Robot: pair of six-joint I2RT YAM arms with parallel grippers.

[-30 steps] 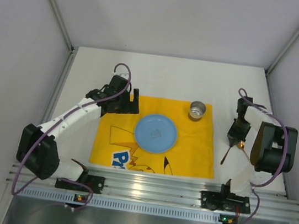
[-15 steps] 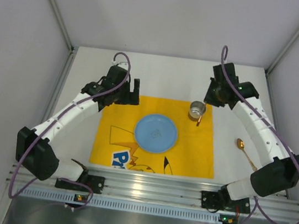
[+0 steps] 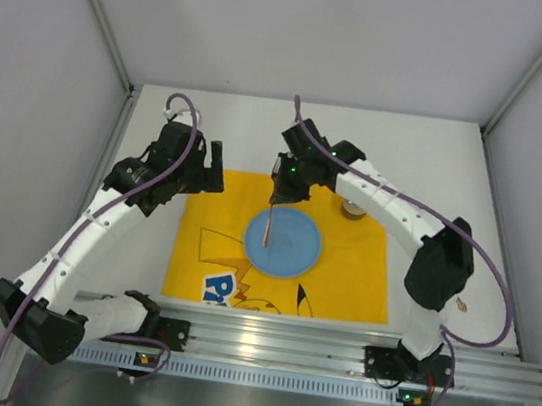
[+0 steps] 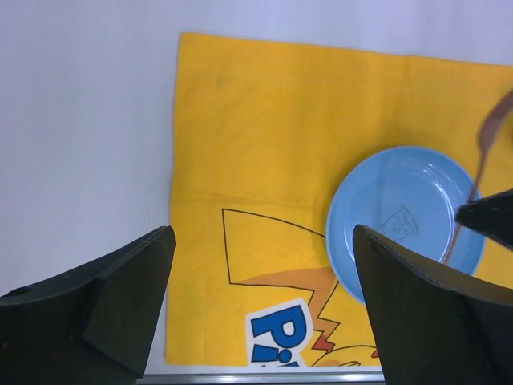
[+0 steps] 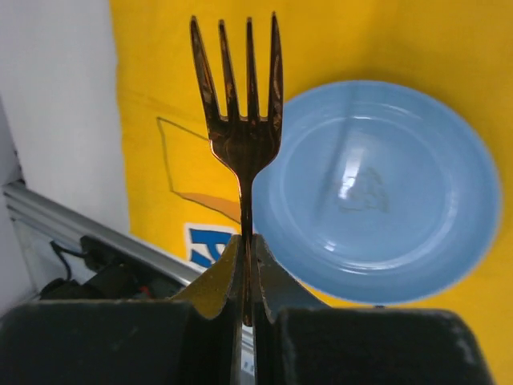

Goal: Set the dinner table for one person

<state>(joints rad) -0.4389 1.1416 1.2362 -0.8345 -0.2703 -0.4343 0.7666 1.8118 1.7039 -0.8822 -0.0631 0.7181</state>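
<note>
Fork above the plate's left rim, with bare mat just to its left.
My right hand (image 5: pixel 244 241) is clenched on the fork (image 5: pixel 243 136), tines pointing toward the far edge, over the plate (image 3: pixel 294 252) and mat (image 3: pixel 347 269) on the worktop (image 3: pixel 261 131). My left hand (image 4: pixel 260 249) hangs released and empty.

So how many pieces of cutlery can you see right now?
2: a fork clamped in the right gripper above the blue plate, and the end of a spoon at the right of the table. More may hide behind the right arm.
</note>
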